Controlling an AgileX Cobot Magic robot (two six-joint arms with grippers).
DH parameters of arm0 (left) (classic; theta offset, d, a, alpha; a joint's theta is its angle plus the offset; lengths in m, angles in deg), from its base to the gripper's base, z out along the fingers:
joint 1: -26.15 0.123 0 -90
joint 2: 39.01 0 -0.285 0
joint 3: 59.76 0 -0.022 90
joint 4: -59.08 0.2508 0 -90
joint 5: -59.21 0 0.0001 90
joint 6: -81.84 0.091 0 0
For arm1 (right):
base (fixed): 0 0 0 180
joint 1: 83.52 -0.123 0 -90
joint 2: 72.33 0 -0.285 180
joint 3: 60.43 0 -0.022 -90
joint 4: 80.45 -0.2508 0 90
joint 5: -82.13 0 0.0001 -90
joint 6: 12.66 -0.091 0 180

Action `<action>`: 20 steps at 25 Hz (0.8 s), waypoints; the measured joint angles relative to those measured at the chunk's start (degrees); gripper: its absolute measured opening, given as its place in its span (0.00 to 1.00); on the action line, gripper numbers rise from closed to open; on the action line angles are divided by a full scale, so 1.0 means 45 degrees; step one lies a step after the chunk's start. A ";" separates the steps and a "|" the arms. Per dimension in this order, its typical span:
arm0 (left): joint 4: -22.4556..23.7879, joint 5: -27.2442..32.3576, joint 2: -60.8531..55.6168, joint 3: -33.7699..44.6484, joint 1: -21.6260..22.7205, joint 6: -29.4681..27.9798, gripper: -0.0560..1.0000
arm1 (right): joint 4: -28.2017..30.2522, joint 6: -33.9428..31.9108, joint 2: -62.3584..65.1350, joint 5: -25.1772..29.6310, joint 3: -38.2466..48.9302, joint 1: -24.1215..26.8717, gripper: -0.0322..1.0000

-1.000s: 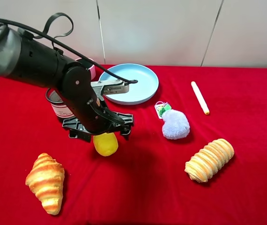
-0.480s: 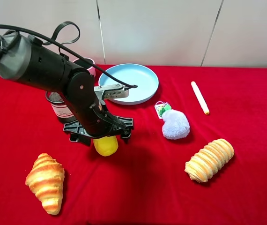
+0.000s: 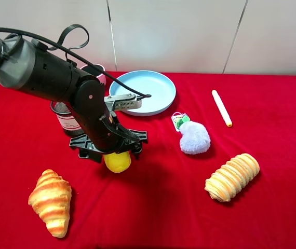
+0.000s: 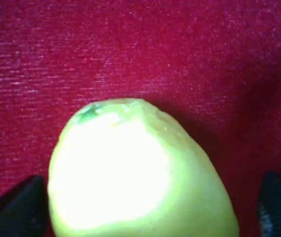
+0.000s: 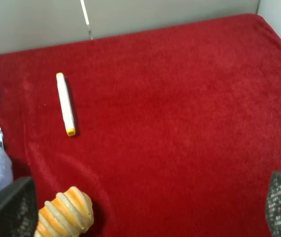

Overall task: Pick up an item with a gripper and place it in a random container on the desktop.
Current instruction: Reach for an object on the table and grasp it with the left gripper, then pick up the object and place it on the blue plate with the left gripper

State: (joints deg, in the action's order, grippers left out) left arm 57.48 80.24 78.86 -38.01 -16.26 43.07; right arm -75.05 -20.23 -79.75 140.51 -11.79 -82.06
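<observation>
In the high view the left arm [image 3: 44,78] covers part of the black mesh cup [image 3: 64,118] and most of the pink cup [image 3: 100,72], both behind the left pincer [image 3: 114,151]. The pincer's own body hides the top of the lemon [image 3: 117,163], but its fingers can be made out on either side of it. The left wrist view is cut close: only two dark fingertips [image 4: 17,210] show, and glare washes out the lemon's skin. The lemon lies on the red worktop [image 3: 158,207] under the pincer and between those tips. One tip is just beside it, and the other stands off with cloth showing between, so the pincer is spread around the lemon and is not pinching it. The light-blue plate [image 3: 153,88] sits beyond the pincer and to its right, well apart. The right pincer [image 5: 145,211] is outside the high view. Its wrist view shows only two tips spread wide over bare cloth, with a marker [image 5: 65,103] ahead and a striped bread roll [image 5: 66,213] cut off at the frame edge.
</observation>
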 joint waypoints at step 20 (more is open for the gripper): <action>0.0013 0.0028 0.0000 0.0000 0.0000 -0.0046 0.68 | 0.0000 0.0000 0.0000 0.0000 0.0000 0.0000 0.70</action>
State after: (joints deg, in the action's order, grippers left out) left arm 57.54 80.37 78.86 -38.01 -16.26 42.86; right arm -75.05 -20.23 -79.75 140.51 -11.79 -82.06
